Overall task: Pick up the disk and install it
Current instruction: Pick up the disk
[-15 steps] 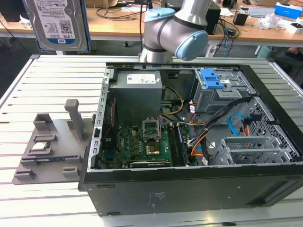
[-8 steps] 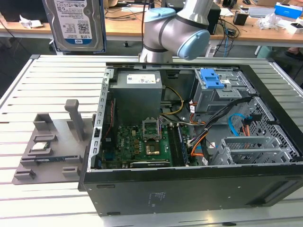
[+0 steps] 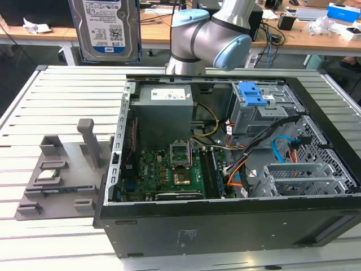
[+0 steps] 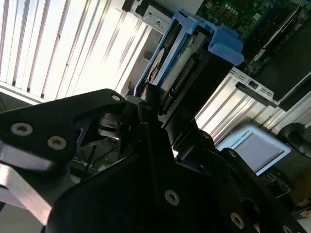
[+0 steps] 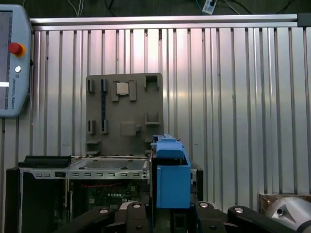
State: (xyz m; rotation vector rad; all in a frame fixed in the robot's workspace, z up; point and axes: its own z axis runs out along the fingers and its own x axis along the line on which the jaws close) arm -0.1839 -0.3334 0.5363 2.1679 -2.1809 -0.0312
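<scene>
With the black gripper clamped on the flat silver blue-railed hard disk, holding it square to the grey metal drive cage seems wisest.

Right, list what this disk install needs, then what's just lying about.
Job: flat silver metal disk with blue plastic rails, held in the black gripper; open black computer case; grey metal drive cage with blue latch.
Lying about: grey parts tray with its square silver chip; pale grey teach pendant.

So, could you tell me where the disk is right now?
The disk is held in the gripper, raised at the exterior view's upper left, beside the arm.
</scene>
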